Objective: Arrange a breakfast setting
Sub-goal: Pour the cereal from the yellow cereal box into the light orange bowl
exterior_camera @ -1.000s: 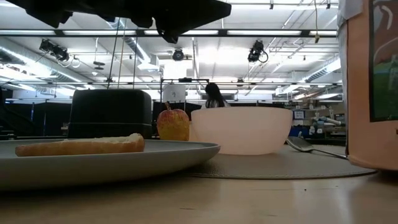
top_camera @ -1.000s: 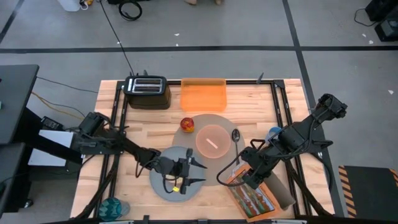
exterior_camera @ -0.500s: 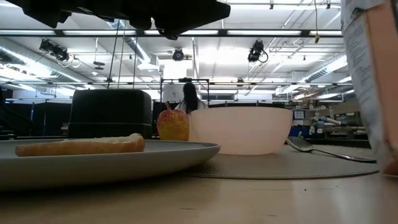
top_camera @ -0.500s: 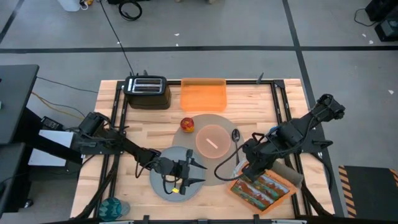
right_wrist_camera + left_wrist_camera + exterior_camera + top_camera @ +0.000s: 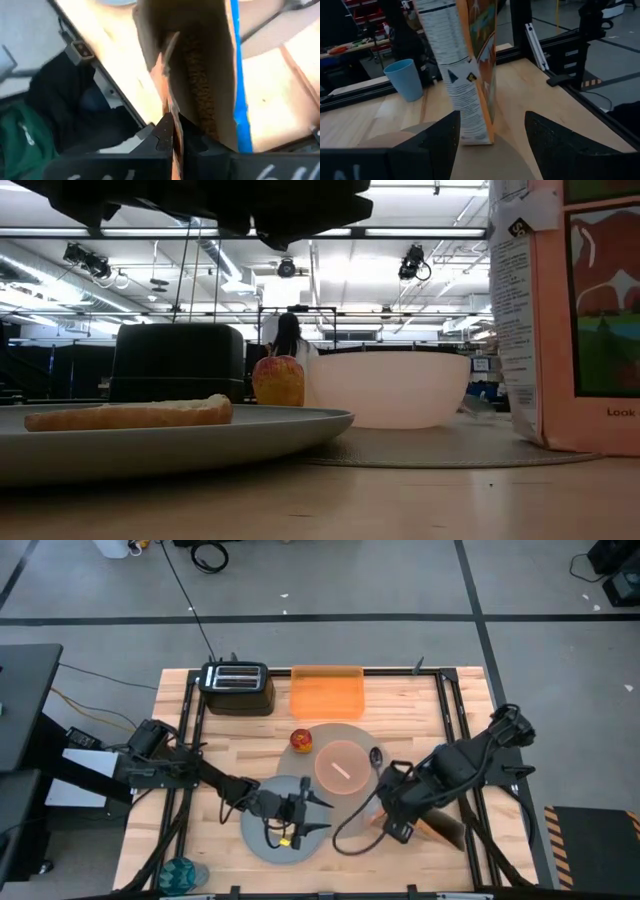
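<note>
**Cereal box upright at the placemat's right edge, right gripper clamped on its flap**

The wooden table [image 5: 250,745] had a black metal frame round it and stood on a grey floor crossed by dark tape lines. At its far edge sat a black toaster [image 5: 236,680] and, to the right of it, an orange tray [image 5: 327,693]. The low view looked across into a hall with bright ceiling lights, where a person [image 5: 286,338] stood far behind.

The round grey-brown placemat [image 5: 352,728] lay mid-table. On it rested the translucent pink bowl [image 5: 343,767], with the red apple [image 5: 301,740] just left of it and the metal spoon [image 5: 377,754] just right. The grey plate [image 5: 262,836] overlapped the placemat's near-left edge and carried a flat browned bagel [image 5: 130,414] piece. The small blue cup [image 5: 405,80] stood on the table farther right, beyond the box.

A cereal box [image 5: 560,310] stood upright at the placemat's right edge, its top open.

The right gripper [image 5: 172,127] reached in from the right, bent low over the box, its fingers pinched shut on the thin cardboard flap at the box's open top. The left gripper [image 5: 303,812] hovered over the grey plate, its arm stretched in from the left, fingers [image 5: 560,145] spread apart and holding nothing.
</note>
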